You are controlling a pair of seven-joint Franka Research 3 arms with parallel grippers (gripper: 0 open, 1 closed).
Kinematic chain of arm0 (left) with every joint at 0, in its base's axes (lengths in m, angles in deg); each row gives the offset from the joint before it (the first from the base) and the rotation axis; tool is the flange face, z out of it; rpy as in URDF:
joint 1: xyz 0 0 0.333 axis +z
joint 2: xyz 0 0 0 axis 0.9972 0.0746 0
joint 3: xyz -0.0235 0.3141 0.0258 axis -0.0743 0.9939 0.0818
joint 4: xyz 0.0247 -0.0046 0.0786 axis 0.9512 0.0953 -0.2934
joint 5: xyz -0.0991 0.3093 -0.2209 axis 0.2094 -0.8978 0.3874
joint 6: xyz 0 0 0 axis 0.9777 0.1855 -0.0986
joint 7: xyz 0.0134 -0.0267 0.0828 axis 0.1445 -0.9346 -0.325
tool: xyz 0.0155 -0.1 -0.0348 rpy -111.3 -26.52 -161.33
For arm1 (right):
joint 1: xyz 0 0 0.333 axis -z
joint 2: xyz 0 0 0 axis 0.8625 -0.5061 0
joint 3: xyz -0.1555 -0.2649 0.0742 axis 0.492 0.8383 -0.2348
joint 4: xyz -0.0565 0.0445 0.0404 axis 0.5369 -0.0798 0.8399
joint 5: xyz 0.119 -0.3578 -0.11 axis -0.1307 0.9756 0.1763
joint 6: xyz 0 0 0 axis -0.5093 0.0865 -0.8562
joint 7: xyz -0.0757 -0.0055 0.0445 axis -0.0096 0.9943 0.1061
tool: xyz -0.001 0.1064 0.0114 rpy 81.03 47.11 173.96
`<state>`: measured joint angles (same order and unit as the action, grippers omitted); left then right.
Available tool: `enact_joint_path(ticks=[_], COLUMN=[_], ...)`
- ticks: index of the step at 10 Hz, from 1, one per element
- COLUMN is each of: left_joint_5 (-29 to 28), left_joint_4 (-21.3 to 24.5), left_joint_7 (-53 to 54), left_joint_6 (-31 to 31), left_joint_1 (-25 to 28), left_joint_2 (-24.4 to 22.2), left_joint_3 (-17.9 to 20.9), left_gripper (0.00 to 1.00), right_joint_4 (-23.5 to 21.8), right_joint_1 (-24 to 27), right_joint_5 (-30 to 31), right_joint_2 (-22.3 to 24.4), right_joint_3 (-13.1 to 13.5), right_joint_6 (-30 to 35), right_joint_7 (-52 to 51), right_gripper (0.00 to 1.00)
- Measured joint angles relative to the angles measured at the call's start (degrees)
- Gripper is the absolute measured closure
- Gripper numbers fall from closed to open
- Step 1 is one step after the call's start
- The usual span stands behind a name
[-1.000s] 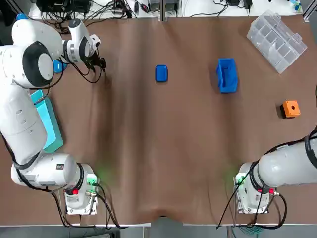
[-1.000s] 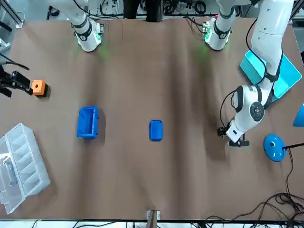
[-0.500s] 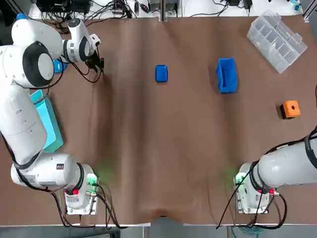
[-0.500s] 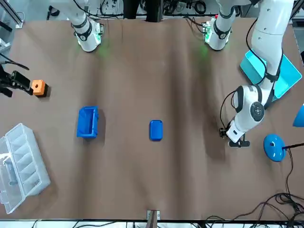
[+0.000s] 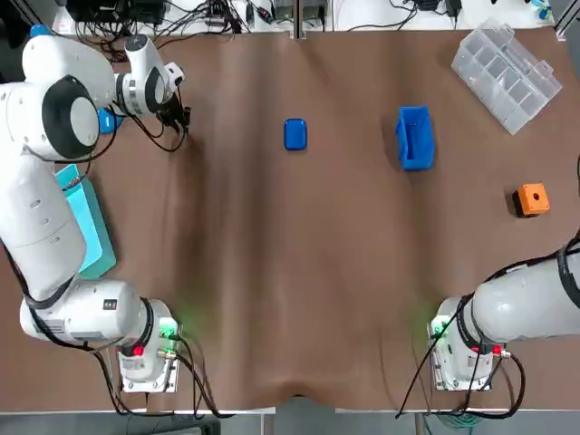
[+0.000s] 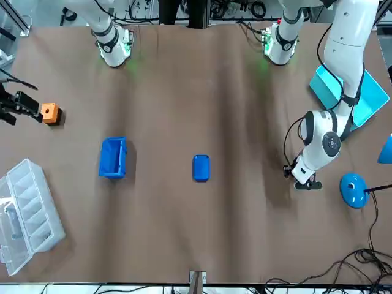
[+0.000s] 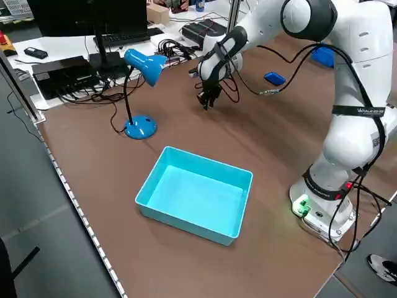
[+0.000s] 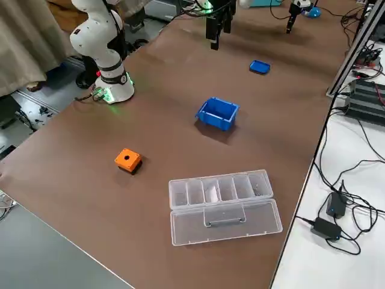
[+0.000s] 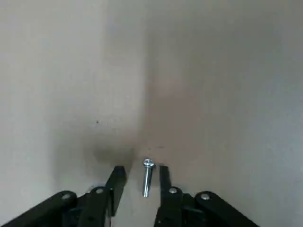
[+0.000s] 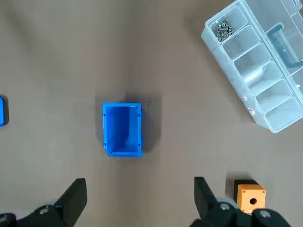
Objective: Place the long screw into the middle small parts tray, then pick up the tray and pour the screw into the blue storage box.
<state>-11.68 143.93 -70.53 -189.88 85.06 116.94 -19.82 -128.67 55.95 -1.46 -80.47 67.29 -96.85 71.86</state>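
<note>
your left gripper has barely shifted, fingers narrowly apart around the long screw near the bench's far left corner. nothing gripped yet; tray and blue storage box untouched. right gripper idles wide at the right edge.

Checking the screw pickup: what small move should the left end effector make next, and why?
Probably close the left end effector on the long screw: its open fingers straddle the screw, which lies on the table, with a gap showing beside it, so it is not yet gripped.
</note>
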Motion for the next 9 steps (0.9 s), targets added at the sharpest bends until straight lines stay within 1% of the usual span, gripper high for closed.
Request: enact_joint_path(ticks=[1,3,5,7,9], left_joint_5=[0.0,0.0,0.0,0.0,0.0], left_joint_4=[0.0,0.0,-0.6,-1.0,-1.2], left_joint_7=[0.0,0.0,0.0,0.0,0.0], left_joint_6=[-0.2,-0.4,-0.5,-0.4,-0.2], left_joint_1=[0.0,0.0,0.0,0.1,0.0], left_joint_2=[0.0,0.0,-0.3,-2.7,-4.7], left_joint_3=[0.0,0.0,0.0,-0.6,-3.6], left_gripper=[0.85,0.93,0.93,0.93,0.93], right_joint_4=[0.0,0.0,0.0,0.0,0.0], right_joint_1=[0.0,0.0,0.0,0.0,0.0], right_joint_5=[0.0,0.0,0.0,0.0,0.0], right_joint_2=[0.0,0.0,0.0,0.0,0.0], right_joint_3=[0.0,0.0,0.0,0.0,0.0], right_joint_6=[0.0,0.0,0.0,-0.1,-0.3], right_joint_7=[0.0,0.0,0.0,0.0,0.0], right_gripper=[0.0,0.0,0.0,0.0,0.0])
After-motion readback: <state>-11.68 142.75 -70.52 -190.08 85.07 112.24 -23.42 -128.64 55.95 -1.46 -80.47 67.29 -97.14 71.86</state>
